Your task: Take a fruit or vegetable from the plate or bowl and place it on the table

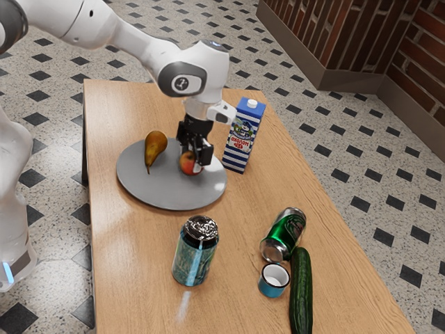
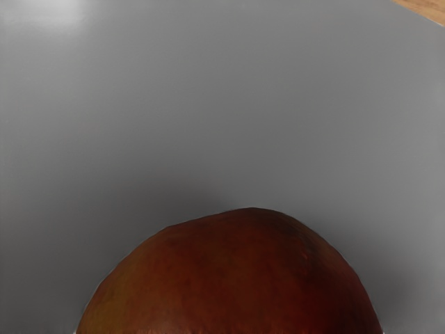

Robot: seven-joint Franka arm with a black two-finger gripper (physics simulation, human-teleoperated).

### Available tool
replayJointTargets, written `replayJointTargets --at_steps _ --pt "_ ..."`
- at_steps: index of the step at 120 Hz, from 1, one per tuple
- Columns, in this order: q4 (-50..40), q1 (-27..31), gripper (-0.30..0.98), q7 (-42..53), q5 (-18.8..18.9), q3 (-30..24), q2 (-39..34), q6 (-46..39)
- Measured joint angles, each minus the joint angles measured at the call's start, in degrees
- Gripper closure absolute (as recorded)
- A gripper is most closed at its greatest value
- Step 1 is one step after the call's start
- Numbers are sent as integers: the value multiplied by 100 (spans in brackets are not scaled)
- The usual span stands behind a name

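Between pear (image 1: 155,146) and carton (image 1: 243,132), the pincer (image 1: 192,158) is at the apple (image 1: 186,165) — gripping or released, I can't tell.

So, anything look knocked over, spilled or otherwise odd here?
The green can lies on its side near the cup, while the other can stands upright, so it looks tipped over. I see no spill, and nothing else stands out.

Just left of the frame's centre, the gripper (image 1: 192,157) was at the apple (image 1: 188,164), the grey plate (image 1: 156,190) beneath. Lower right, a green can (image 1: 286,229) and a cucumber (image 1: 301,289) lay near a blue cup (image 1: 271,285).
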State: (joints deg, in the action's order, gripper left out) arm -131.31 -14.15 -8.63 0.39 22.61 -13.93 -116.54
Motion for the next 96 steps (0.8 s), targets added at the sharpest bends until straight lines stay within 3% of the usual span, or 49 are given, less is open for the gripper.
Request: replayJointTargets --at_steps 19,36,74,96 --pt "324 9 36 -35 82 2 -26 120" --pt "835 182 35 -68 277 88 -23 554" --pt "1177 1906 35 -58 966 160 -22 919" --pt "1135 2288 35 -41 1417 272 124 455"
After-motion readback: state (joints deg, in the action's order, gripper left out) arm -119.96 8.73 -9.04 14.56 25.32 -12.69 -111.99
